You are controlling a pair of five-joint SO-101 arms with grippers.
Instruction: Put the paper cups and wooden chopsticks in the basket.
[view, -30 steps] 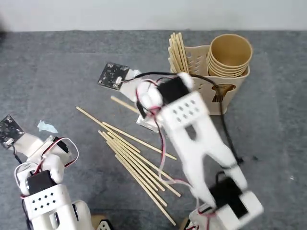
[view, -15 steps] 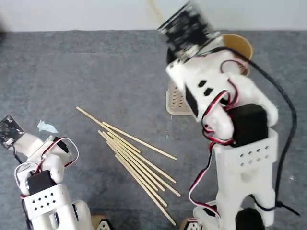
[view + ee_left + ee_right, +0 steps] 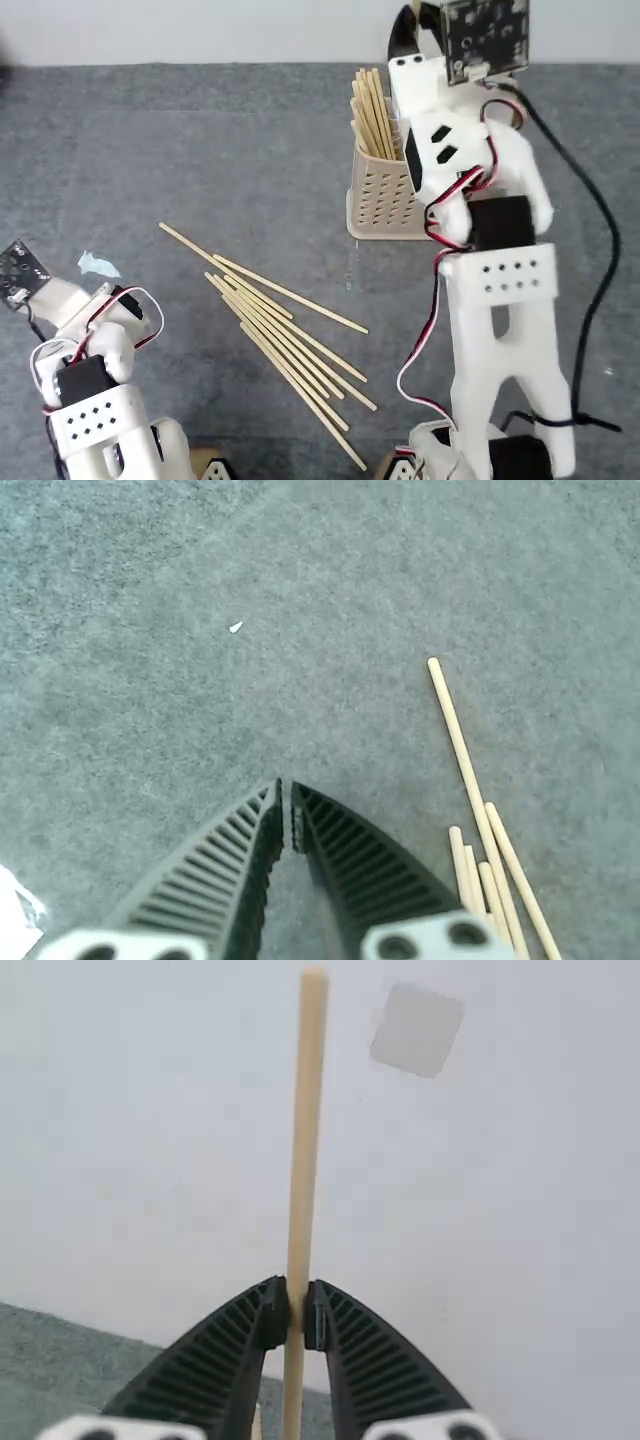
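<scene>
Several wooden chopsticks (image 3: pixel 285 335) lie fanned out on the grey mat in the middle. A beige perforated basket (image 3: pixel 383 200) stands at the back right, with a bundle of chopsticks (image 3: pixel 372 110) upright in it. My right arm is raised over the basket and covers the paper cups. At the arm's top is my right gripper (image 3: pixel 405 35); seen from its wrist (image 3: pixel 295 1312), it is shut on one chopstick (image 3: pixel 305 1110) that points straight out against the white wall. My left gripper (image 3: pixel 288 802) is shut and empty, low over bare mat, beside the ends of the loose chopsticks (image 3: pixel 470 770).
A pale blue paper scrap (image 3: pixel 97 264) lies by the left arm near the mat's left side. A tiny white fleck (image 3: pixel 235 627) sits on the mat ahead of the left gripper. A white wall (image 3: pixel 200 30) borders the mat at the back.
My right arm has swung up from the mat near the pile to high over the basket, carrying one chopstick. The left arm has stayed still.
</scene>
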